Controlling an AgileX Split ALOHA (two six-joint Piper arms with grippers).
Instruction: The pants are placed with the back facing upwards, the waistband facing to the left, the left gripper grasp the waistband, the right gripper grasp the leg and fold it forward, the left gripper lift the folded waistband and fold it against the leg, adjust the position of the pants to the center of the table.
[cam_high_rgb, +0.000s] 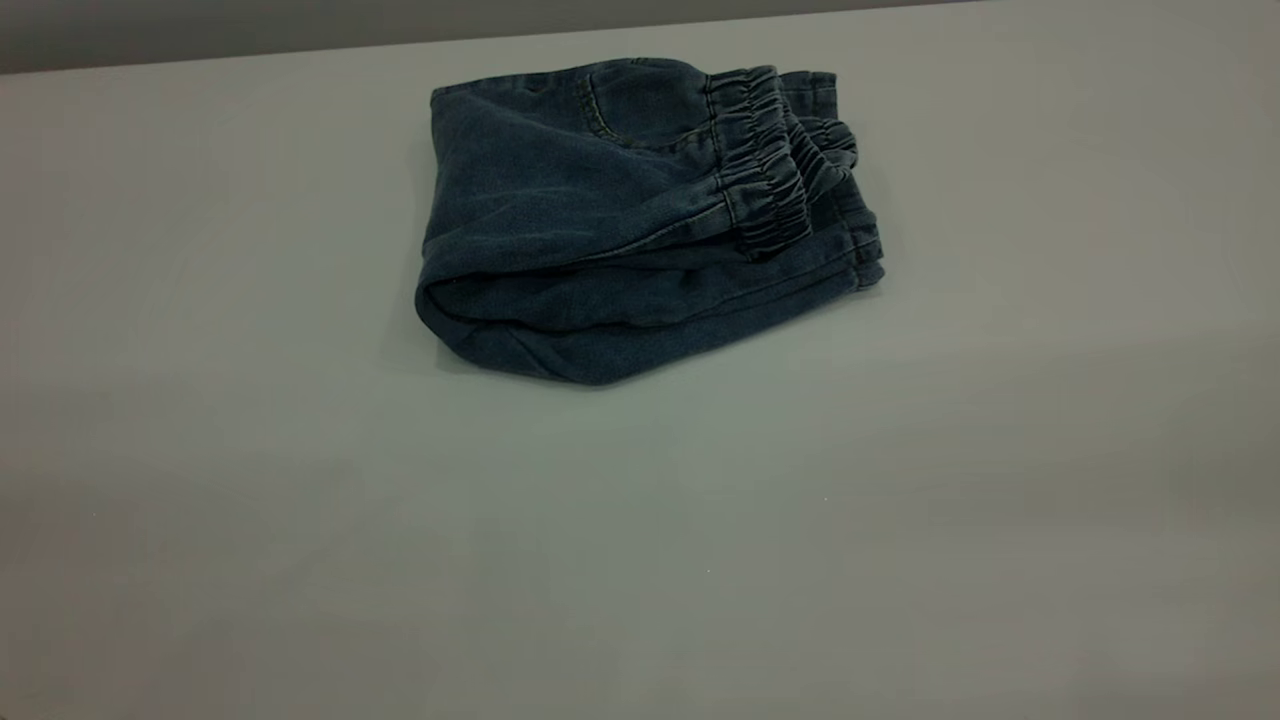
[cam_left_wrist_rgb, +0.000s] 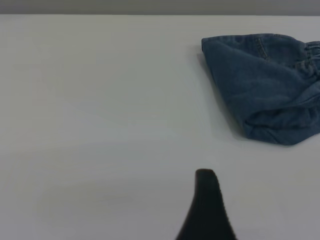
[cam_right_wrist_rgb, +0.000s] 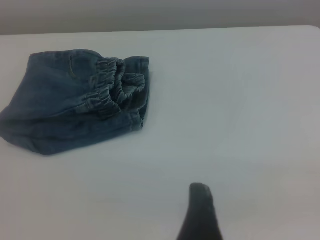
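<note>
Left pincer (cam_left_wrist_rgb: 206, 210): only one dark fingertip in its wrist view, low over bare counter (cam_left_wrist_rgb: 100, 125), well apart from the pants (cam_left_wrist_rgb: 265, 90); apart or together, cannot tell. Right pincer (cam_right_wrist_rgb: 200, 215): likewise a single dark tip above the counter, clear of the cloth, grip state impossible to tell. Neither seen from the exterior camera. Pants (cam_high_rgb: 600, 220) folded into a compact bundle toward the far middle of the counter, waistband (cam_high_rgb: 765, 165) on top at the right side, rounded fold facing left and front.
</note>
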